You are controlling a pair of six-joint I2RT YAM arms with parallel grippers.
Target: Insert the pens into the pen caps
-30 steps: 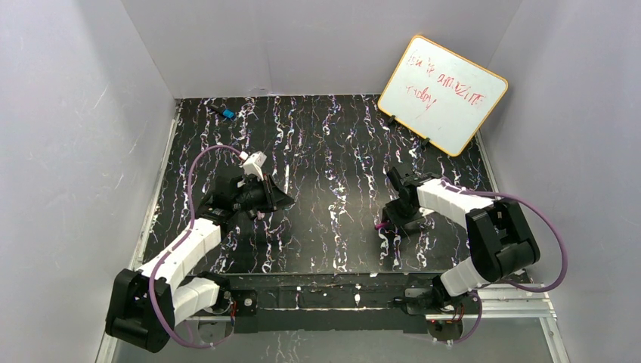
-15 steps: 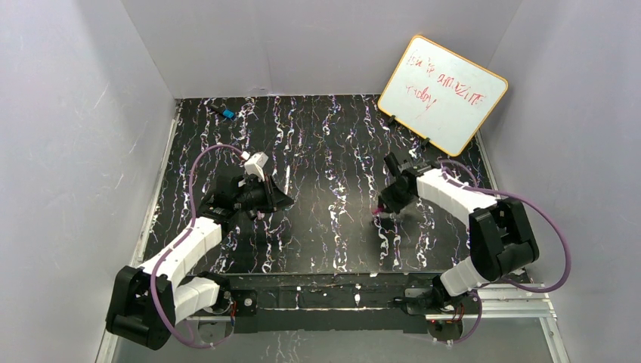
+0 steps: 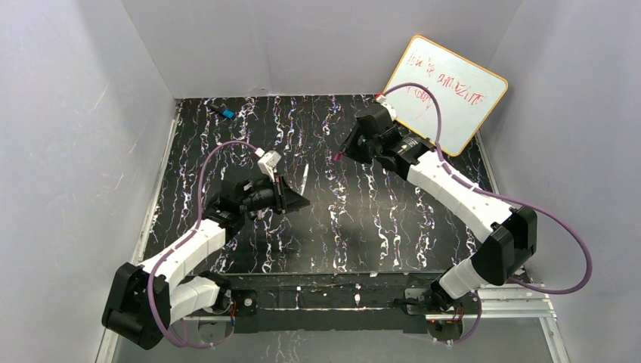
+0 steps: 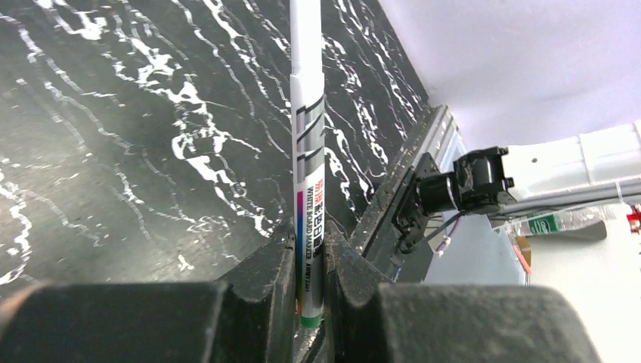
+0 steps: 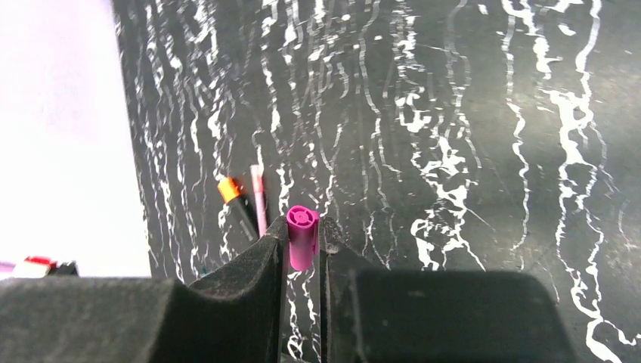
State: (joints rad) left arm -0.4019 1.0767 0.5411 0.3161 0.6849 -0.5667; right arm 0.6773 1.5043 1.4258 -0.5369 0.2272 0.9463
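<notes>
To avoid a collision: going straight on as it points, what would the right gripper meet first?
Likely the bare mat; the orange-tipped marker and pink pen lie just beside that line. Depth unclear.

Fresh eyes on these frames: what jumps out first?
The left gripper clamps a white marker over the mid-left of the black streaked table. The right gripper pinches a magenta cap toward the back, next to a tilted whiteboard with red scribbles.
</notes>
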